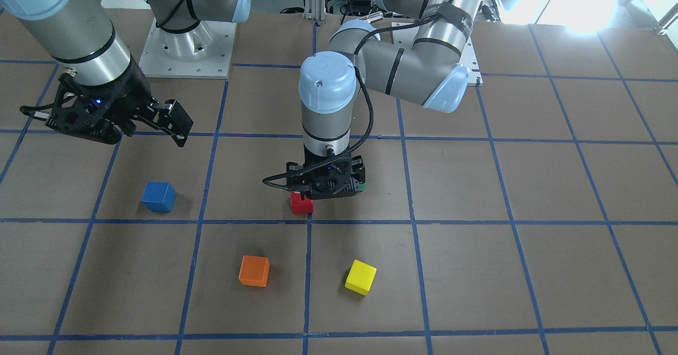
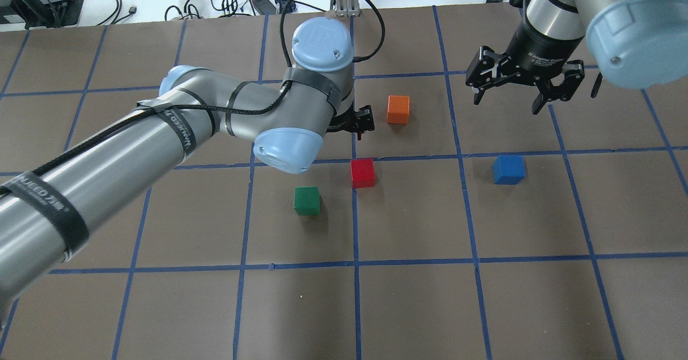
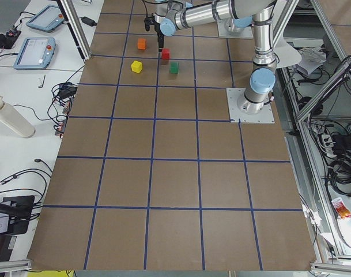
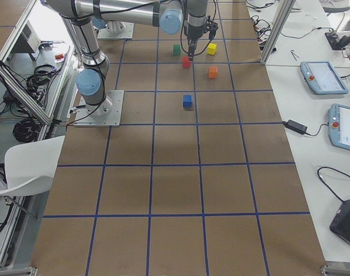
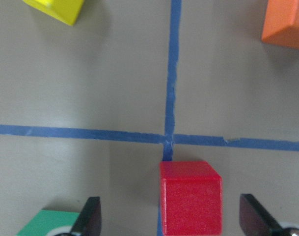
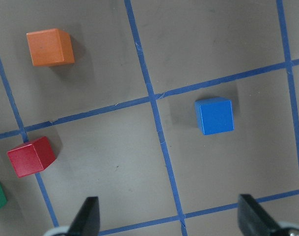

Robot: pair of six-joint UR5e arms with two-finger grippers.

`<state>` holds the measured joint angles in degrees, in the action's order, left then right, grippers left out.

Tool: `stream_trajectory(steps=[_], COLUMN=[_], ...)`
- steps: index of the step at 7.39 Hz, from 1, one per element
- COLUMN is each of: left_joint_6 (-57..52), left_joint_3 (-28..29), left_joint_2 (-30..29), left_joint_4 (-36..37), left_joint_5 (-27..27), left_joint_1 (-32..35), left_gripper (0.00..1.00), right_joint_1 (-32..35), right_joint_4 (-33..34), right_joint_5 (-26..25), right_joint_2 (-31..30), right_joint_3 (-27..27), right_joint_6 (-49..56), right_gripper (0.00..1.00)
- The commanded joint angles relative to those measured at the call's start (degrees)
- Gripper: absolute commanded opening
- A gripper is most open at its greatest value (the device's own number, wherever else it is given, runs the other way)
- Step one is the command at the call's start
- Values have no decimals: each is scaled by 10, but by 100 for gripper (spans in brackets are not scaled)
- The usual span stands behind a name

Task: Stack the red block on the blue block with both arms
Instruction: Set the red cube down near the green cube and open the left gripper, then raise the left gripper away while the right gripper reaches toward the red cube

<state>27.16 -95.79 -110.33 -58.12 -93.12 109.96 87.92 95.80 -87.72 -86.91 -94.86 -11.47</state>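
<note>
Danger sits at 8 o'clock of the red block [image 2: 363,172] in the overhead view, where the green block [image 2: 307,200] lies near enough to matter. The left gripper [image 5: 174,221] hangs over the red block with its jaws spread wide, holding nothing. Its wrist camera shows the block between the fingers [image 5: 90,219], a shade nearer one of them, with a green corner just beside the other. A straight drop from here could set that finger on the green block, jamming the descent or shoving the cube aside. An off-centre squeeze could also twist the red block (one edge lies on a tape line [image 5: 171,88]) so that it rides crooked in the grip.

The blue block [image 2: 508,169] waits at 3 o'clock of the red one, well apart, on the table [image 2: 484,295] in the right arm's half. The right gripper [image 2: 506,102] hovers at 12 o'clock of it, jaws likewise wide and empty. Carrying red across brings the two arms close, and a crooked or hurried release would likely nudge the blue block or let red slide off. The orange block [image 2: 398,109], at 1 o'clock of red, and the yellow block [image 1: 360,277] look clear of that path.
</note>
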Motion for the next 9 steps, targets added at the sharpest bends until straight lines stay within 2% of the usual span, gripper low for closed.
stream_trajectory(steps=[1,3,5,7,9], left_joint_6=[-72,-164,-205,-223,-239], left_joint_3=[13,66,78,49,12], left_joint_2=[69,118,155,175,194], left_joint_4=[-83,-224,-301,-329,-321], left_joint_5=[1,7,8,20,48], left_joint_1=[-74,-134,-170,-173,-186], left_gripper=[100,100,100,98,98], right_joint_1=[55,137,204,218,218], right_joint_4=[13,113,211,220,249], right_joint_5=[0,0,-1,-6,-9], right_joint_2=[18,79,142,177,203], right_joint_3=[-9,-9,-9,-10,-10], right_joint_6=[-55,-161,-242,-257,-258], right_gripper=[100,100,100,100,100])
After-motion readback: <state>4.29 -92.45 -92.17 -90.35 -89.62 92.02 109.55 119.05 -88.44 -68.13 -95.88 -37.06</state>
